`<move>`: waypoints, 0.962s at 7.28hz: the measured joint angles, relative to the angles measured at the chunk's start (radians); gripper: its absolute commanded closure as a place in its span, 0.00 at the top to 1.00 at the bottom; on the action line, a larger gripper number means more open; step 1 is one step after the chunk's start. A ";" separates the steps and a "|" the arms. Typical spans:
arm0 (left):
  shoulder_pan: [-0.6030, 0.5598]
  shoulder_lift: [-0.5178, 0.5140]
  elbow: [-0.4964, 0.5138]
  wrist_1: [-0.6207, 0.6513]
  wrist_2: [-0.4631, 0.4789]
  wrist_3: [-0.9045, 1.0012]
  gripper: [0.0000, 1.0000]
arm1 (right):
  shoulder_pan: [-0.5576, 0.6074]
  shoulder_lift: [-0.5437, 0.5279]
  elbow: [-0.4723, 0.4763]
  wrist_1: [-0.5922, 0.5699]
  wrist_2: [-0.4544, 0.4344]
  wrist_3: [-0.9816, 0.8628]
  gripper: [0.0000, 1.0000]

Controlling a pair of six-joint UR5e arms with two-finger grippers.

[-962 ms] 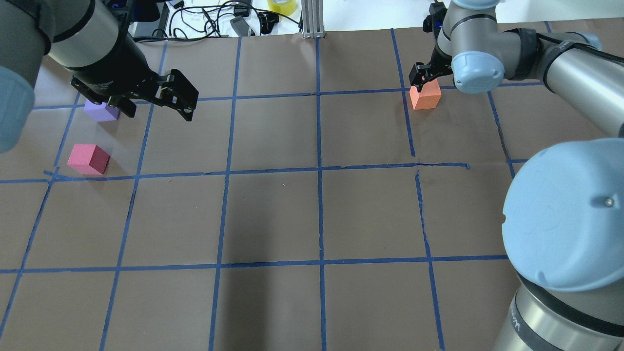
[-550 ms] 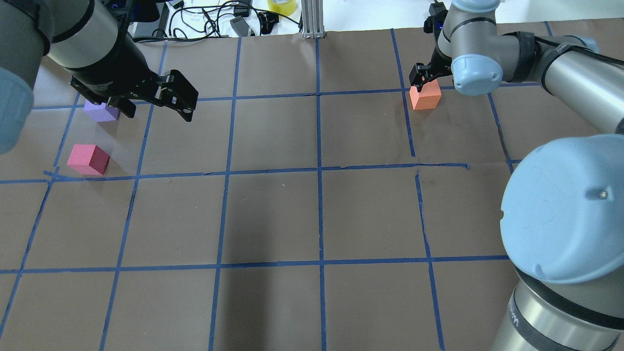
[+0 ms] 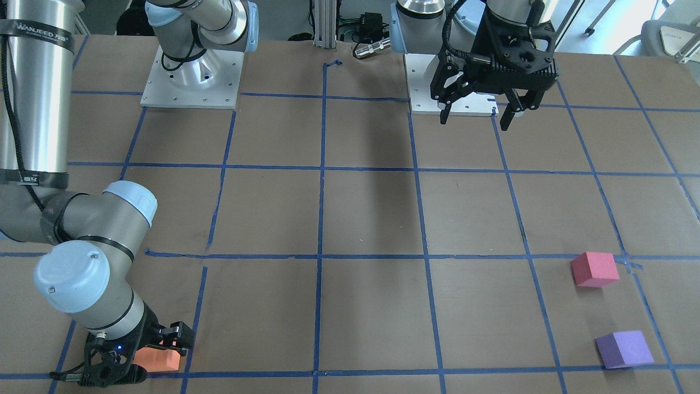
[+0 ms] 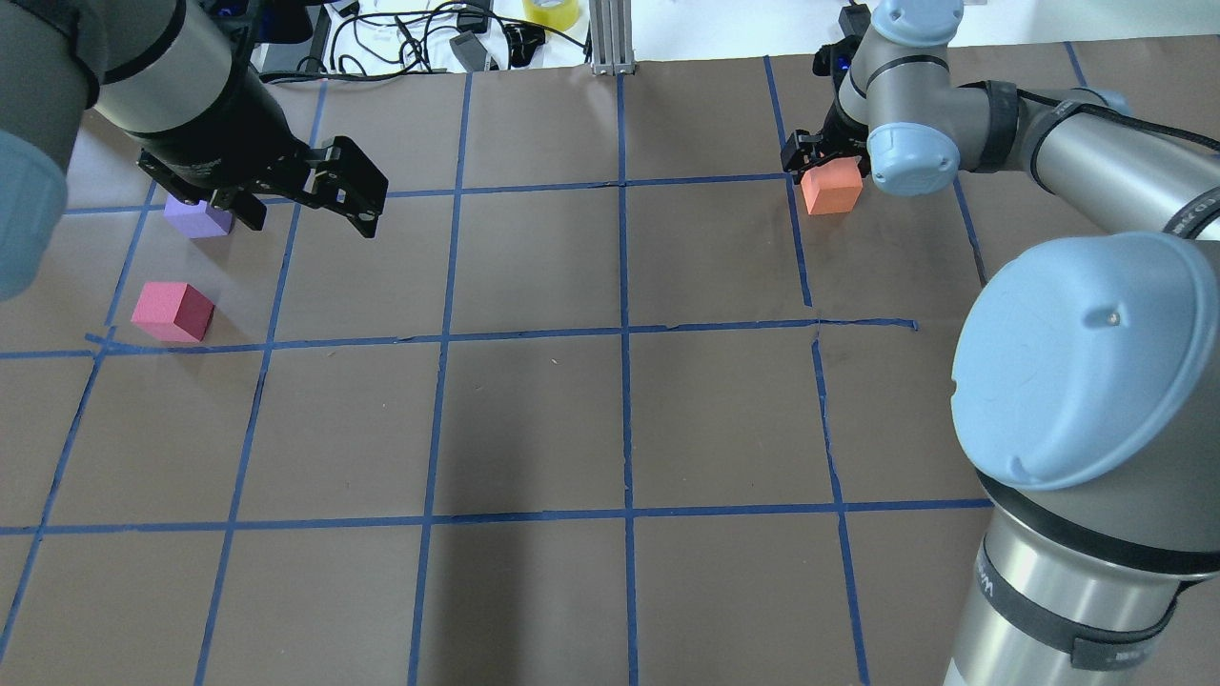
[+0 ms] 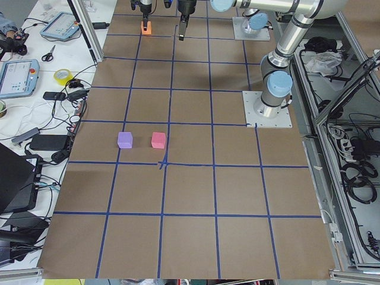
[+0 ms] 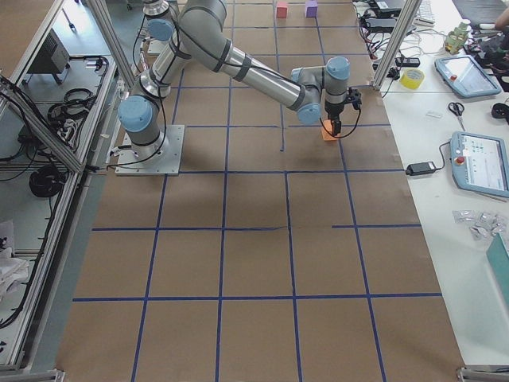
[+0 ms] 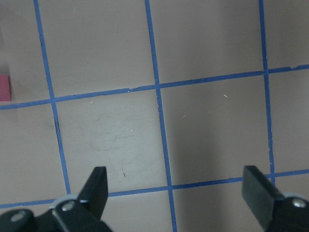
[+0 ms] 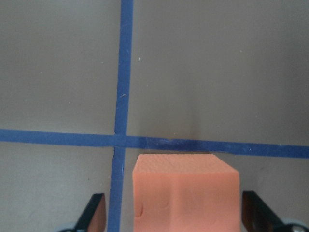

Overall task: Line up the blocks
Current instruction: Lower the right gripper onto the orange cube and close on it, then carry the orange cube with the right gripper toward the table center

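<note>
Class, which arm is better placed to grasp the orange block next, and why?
Right. The right gripper sits low with open jaws on either side of the orange block. The left gripper hangs open and empty, far off across the table.

Matte foam orange block (image 8: 186,191), matte brown paper table cover (image 4: 534,419), blue tape lines (image 4: 626,381)

- Front-facing view: black strap (image 3: 37,26) wound round the upright silver tube of the right arm (image 3: 33,109). White capitals on it read "WANJEED", and the few smaller characters after them are too fine to make out
- Overhead view: vertical lettering (image 4: 998,615) low on the same arm's silver tube. It starts with "W" and the rest is unreadable
- Nothing else legible
</note>
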State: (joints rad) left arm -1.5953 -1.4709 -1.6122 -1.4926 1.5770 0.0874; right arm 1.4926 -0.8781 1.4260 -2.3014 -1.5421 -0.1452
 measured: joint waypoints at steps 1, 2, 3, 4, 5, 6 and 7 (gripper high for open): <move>0.000 0.000 0.000 0.000 0.000 0.000 1.00 | 0.000 0.002 -0.001 -0.003 -0.003 -0.014 0.00; 0.000 0.000 0.000 0.000 0.000 -0.001 1.00 | 0.000 0.001 -0.003 -0.003 -0.009 -0.027 0.00; 0.000 0.001 0.000 0.000 0.000 -0.001 1.00 | 0.000 -0.001 -0.007 -0.003 -0.014 -0.030 0.00; 0.000 0.001 0.000 0.000 0.000 -0.001 1.00 | 0.003 -0.007 -0.020 0.002 -0.015 -0.024 0.00; 0.000 0.000 0.000 0.000 0.000 0.000 1.00 | 0.017 -0.017 -0.039 0.024 -0.013 0.014 0.00; 0.000 0.000 0.000 0.000 0.000 0.000 1.00 | 0.047 -0.027 -0.058 0.059 -0.007 0.089 0.00; 0.000 0.001 0.000 0.000 0.000 0.000 1.00 | 0.093 -0.034 -0.075 0.080 -0.003 0.164 0.00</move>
State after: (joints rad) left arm -1.5954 -1.4702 -1.6122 -1.4925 1.5769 0.0871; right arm 1.5858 -0.9117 1.3514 -2.2213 -1.5449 0.0188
